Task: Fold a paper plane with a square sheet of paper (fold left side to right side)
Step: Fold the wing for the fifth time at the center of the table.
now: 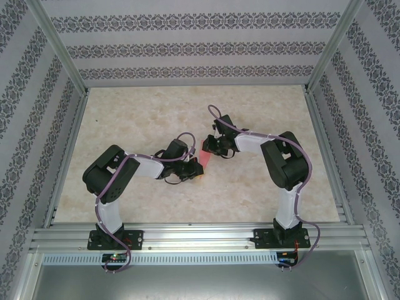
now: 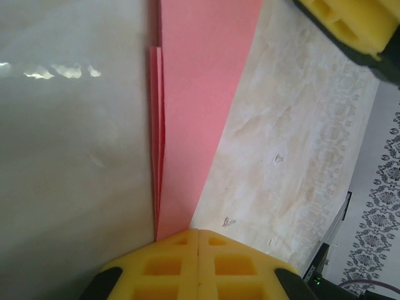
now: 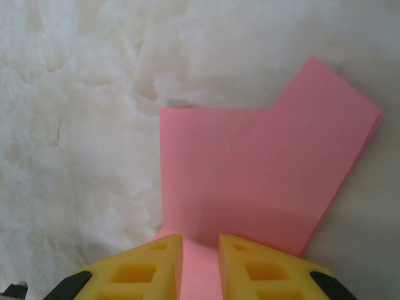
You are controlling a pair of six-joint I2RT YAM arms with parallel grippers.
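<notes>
Found left jaws clenched shut, touching tip of square sheet of paper (image 2: 200, 94); right jaws parted astride its folded flap (image 3: 300, 162), pointing 1 o'clock. Located it on bench (image 1: 156, 112), 12 o'clock of bases. Judged skewed crease likely if tip slipped.

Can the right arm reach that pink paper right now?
Looks like yes: the right gripper sits at the far edge of the pink paper, fingers parted around a strip of it, with nothing in the way.
</notes>
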